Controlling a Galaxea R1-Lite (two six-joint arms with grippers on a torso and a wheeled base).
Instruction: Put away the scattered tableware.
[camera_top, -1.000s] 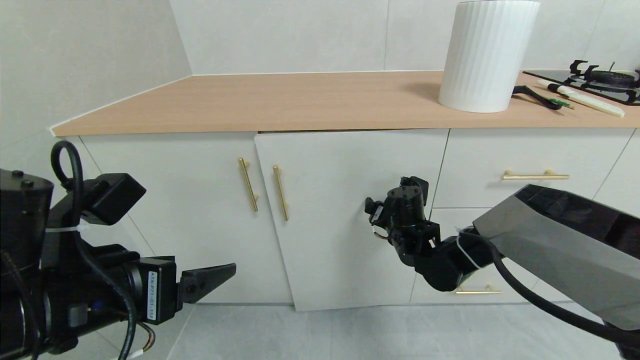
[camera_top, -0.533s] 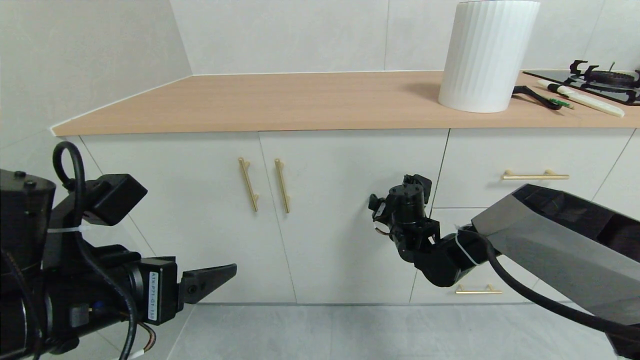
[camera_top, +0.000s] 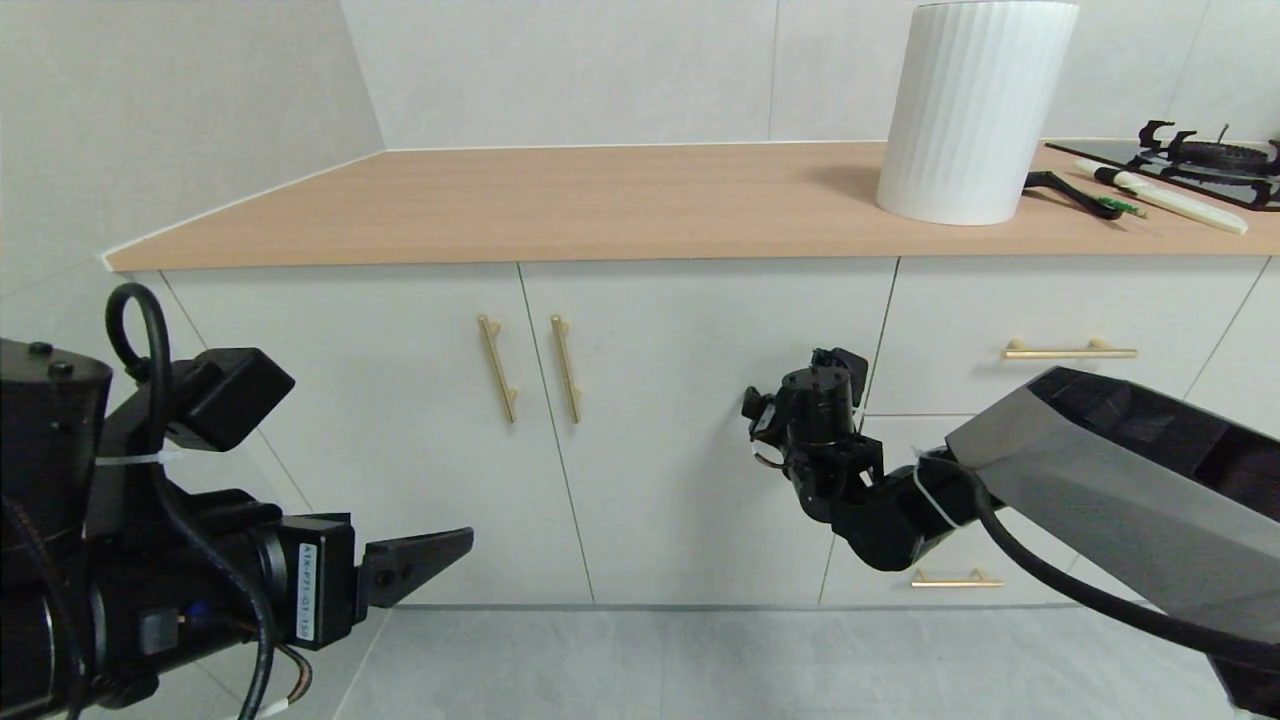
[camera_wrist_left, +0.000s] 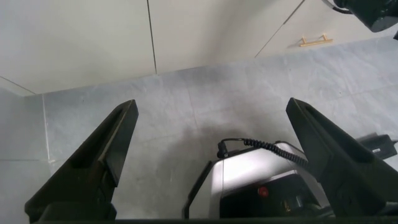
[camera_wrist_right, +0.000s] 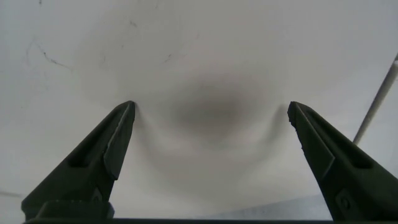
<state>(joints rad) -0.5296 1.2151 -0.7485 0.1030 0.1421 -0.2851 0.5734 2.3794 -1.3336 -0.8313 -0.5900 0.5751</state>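
A black-handled utensil (camera_top: 1075, 192) and a long white-handled one (camera_top: 1165, 195) lie on the wooden counter (camera_top: 560, 205) at the far right, beside a tall white ribbed container (camera_top: 975, 110). My right gripper (camera_top: 760, 415) is below the counter, up against the white cabinet door (camera_top: 700, 450). In the right wrist view the gripper (camera_wrist_right: 211, 112) is open, its fingertips (camera_wrist_right: 124, 112) touching the door with nothing between them. My left gripper (camera_top: 420, 560) hangs low at the left, open and empty, over the grey floor (camera_wrist_left: 205, 99).
Two gold vertical handles (camera_top: 566, 368) (camera_top: 496, 368) mark the meeting edges of the two cabinet doors. Drawers with gold handles (camera_top: 1070, 351) are to the right. A black stove grate (camera_top: 1210, 158) sits at the counter's far right end.
The right-hand cabinet door, ajar a second ago, has swung flush with the cabinet front. My right gripper moved slightly toward the cabinet with it. The left arm stayed still.
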